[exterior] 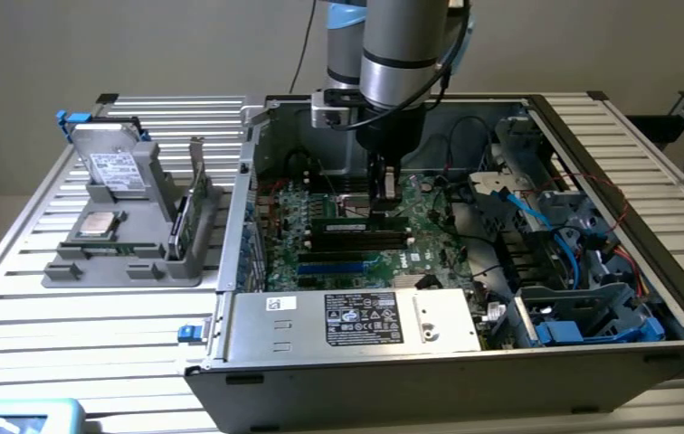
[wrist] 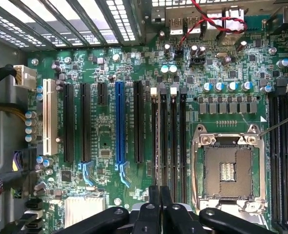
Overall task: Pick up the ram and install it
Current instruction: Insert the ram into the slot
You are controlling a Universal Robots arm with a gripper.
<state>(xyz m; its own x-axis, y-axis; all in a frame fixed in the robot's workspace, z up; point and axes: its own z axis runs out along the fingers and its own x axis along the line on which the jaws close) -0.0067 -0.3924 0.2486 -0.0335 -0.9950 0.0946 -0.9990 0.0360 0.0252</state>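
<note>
First, check the exterior view: the pincer [exterior: 385,215] stands closed inside the open computer case [exterior: 318,384]. Its tip is at one end of the ram [exterior: 348,227], which sits on edge in a motherboard slot. Next, check the wrist view: you see both fingers [wrist: 154,204] pressed together over the black memory slots [wrist: 173,141], beside the processor socket [wrist: 227,168].

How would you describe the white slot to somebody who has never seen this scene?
Inside the open computer case lies a green motherboard. At one end of its row of long parallel slots stands the white slot; the others are black or blue.
</note>
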